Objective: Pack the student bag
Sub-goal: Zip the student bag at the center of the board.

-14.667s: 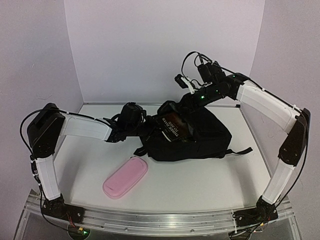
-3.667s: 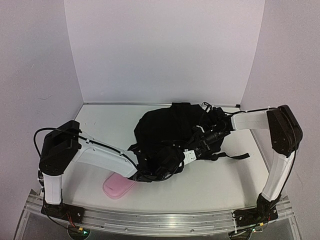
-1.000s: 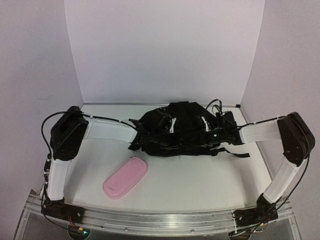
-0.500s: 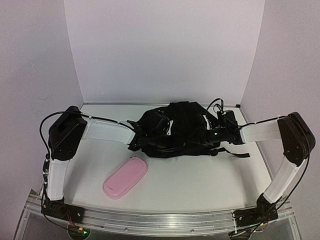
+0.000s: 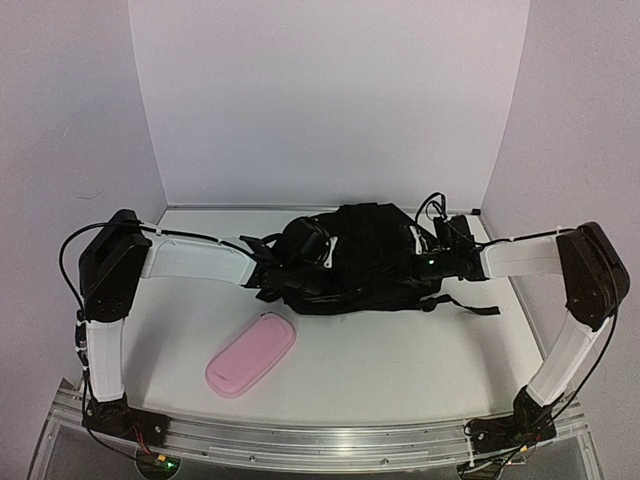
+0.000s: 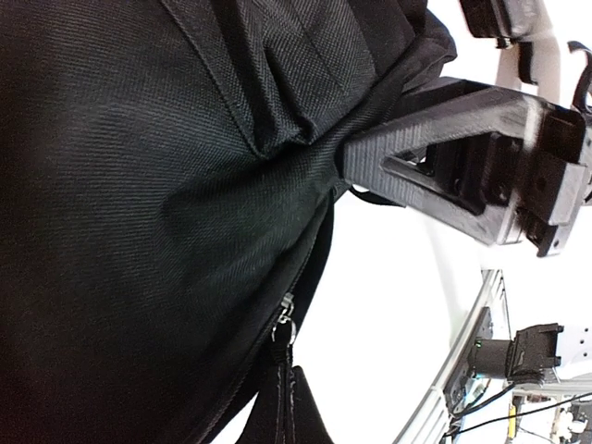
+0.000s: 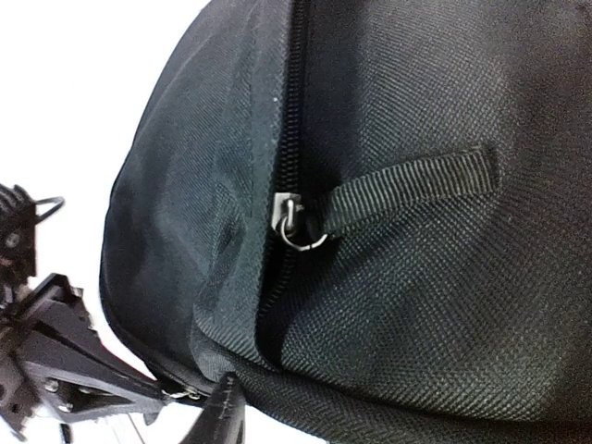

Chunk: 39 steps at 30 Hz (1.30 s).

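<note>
The student bag (image 5: 365,255), a black fabric backpack, lies at the back middle of the table and fills both wrist views. My left gripper (image 5: 275,272) is at its left end, shut on the fabric pull of a zip slider (image 6: 282,328); only a dark fingertip (image 6: 294,412) shows there. My right gripper (image 5: 425,265) is at the bag's right side. It shows in the left wrist view (image 6: 365,153), shut on a fold of bag fabric. A second zip slider (image 7: 296,222) with a strap pull (image 7: 412,183) lies free on the closed zip.
A pink oblong pencil case (image 5: 250,355) lies on the white table in front of the bag, to the left. A black strap (image 5: 470,303) trails from the bag's right side. White walls enclose the back and sides. An aluminium rail (image 5: 320,440) runs along the near edge.
</note>
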Available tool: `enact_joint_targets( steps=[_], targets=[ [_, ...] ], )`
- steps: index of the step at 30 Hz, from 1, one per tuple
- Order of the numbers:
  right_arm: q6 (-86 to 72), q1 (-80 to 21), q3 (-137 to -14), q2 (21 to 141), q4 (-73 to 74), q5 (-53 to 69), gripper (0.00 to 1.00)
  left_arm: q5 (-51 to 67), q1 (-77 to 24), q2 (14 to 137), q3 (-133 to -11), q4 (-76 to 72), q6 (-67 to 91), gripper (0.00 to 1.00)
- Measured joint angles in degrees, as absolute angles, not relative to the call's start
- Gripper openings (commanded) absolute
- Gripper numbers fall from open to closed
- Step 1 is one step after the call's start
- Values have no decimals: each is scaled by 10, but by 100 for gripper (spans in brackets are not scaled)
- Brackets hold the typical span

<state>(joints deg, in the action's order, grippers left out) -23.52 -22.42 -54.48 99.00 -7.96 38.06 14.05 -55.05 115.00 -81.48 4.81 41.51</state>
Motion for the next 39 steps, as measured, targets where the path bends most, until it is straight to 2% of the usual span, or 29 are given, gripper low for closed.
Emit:
enact_joint_targets(
  steps=[3, 25, 27, 29, 34, 36, 39],
  targets=[
    [-230, -223, -557, 997, -61, 370, 0, 131, -550, 1135, -802, 63, 410, 0],
    [-180, -156, -618, 1004, 60, 352, 0, 78, -547, 1050, -745, 120, 382, 0],
    [-171, -152, -637, 1004, 85, 351, 14, 79, -545, 1049, -745, 116, 378, 0],
    [-162, -149, -657, 1004, 109, 353, 35, 84, -545, 1049, -746, 114, 376, 0],
    [-149, -131, -671, 990, 134, 380, 63, 114, -544, 1065, -767, 116, 372, 0],
    [-149, -127, -670, 978, 144, 399, 69, 127, -544, 1081, -786, 116, 370, 0],
    [-145, -126, -657, 950, 147, 434, 71, 145, -544, 1101, -816, 115, 366, 0]
  ],
)
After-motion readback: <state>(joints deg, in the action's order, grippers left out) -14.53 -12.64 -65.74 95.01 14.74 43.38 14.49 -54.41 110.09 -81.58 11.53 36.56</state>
